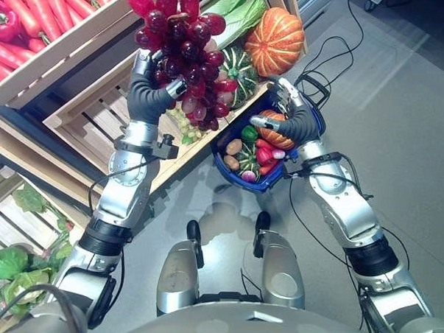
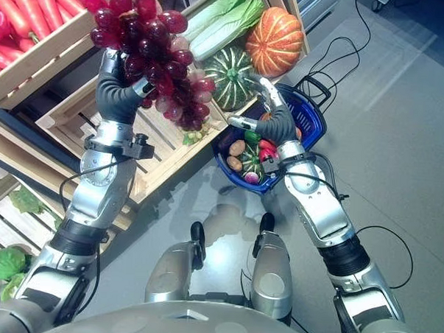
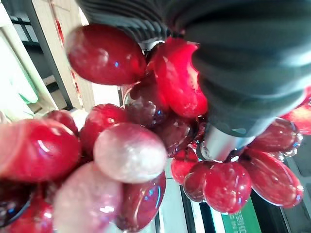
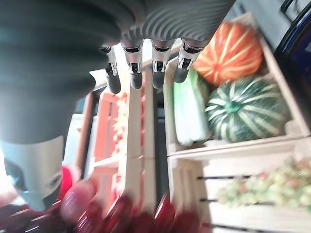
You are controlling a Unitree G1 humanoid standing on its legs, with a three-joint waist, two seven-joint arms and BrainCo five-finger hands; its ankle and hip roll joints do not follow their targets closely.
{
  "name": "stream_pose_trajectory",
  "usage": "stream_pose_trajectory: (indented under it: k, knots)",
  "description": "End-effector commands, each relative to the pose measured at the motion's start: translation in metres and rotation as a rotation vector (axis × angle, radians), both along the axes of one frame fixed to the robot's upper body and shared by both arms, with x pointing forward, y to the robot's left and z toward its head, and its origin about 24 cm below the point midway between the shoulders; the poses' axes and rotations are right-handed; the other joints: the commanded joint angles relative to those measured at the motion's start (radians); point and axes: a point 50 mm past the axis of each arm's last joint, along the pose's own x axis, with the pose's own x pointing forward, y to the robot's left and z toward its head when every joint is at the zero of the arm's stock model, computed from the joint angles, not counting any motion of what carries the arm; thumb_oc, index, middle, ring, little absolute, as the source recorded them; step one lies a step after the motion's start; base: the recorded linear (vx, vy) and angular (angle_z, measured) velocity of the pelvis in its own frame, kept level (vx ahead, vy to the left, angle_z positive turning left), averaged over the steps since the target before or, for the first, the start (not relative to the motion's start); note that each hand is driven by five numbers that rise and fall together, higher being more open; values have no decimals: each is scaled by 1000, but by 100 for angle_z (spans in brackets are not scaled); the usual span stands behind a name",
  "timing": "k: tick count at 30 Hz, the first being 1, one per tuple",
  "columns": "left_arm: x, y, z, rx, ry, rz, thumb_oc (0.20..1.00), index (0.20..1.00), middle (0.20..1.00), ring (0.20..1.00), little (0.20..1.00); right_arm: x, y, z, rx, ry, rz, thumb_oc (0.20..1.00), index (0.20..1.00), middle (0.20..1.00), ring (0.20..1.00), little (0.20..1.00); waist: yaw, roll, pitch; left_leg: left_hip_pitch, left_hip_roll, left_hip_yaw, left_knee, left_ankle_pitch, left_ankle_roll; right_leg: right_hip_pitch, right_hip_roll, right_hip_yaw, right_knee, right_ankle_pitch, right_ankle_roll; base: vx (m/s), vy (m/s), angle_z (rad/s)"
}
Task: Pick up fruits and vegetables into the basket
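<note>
My left hand (image 1: 148,97) is raised over the crates, shut on a large bunch of red grapes (image 1: 186,54). The berries crowd around its fingers (image 3: 221,141) in the left wrist view. The blue basket (image 1: 221,148) stands on the floor below my right hand, beside the shelf's front edge and right of the grapes. It holds a small orange pumpkin (image 1: 272,124), a green pepper (image 1: 249,132), potatoes (image 1: 233,146), red peppers and a small striped squash (image 1: 248,162). My right hand (image 1: 294,118) is over the basket, its fingers (image 4: 146,68) straight and open.
The upper crate holds an orange pumpkin (image 1: 275,40), a striped green squash (image 1: 241,71) and a napa cabbage (image 1: 236,12). Green grapes (image 1: 187,124) lie in the slatted crate below my left hand. Carrots and red peppers (image 1: 30,11) fill the far-left crate; leafy greens (image 1: 8,264) sit lower left.
</note>
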Motion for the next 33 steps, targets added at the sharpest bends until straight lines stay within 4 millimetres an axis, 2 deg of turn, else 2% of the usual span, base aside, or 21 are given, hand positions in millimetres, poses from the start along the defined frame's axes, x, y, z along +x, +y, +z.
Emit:
stream_pose_trajectory:
  k: [1,6,8,12,26,33]
  knots:
    - [-26,-6,31,-42,-213,-34,200,200,200,200,200,-24,27,32,140,-155,206,1000,1000,1000,1000,1000,-10,-24,-43,14,19,53,39,-76,22,112,-88,-7,-44,-58,119,0,0,0]
    - [-21,-14,29,-11,-178,-21,200,200,200,200,200,-32,49,40,111,-199,327,1000,1000,1000,1000,1000,3,-25,-34,14,17,50,43,-76,22,117,-91,-11,-44,-58,121,0,0,0]
    - [-19,-19,29,9,-171,-9,200,200,200,200,200,-30,59,41,90,-203,327,1000,1000,1000,1000,1000,12,-26,-30,11,16,47,50,-76,23,119,-93,-14,-41,-59,119,6,-30,6]
    - [-16,-24,29,35,-167,28,200,200,200,200,200,-24,65,41,90,-197,270,1000,1000,1000,1000,1000,23,-28,-25,11,15,43,53,-77,23,124,-94,-18,-42,-60,118,5,-17,4]
    - [-23,-43,44,103,-320,125,200,200,200,200,200,-14,62,36,188,-175,131,1000,1000,1000,1000,1000,14,-34,-17,13,17,47,53,-82,22,123,-92,-13,-44,-59,119,0,-1,0]
    - [-29,-46,45,123,-408,220,200,200,200,200,200,-8,52,28,136,-185,-27,1000,1000,1000,1000,1000,7,-38,-16,15,19,53,54,-84,23,121,-92,-8,-42,-59,120,2,2,0]
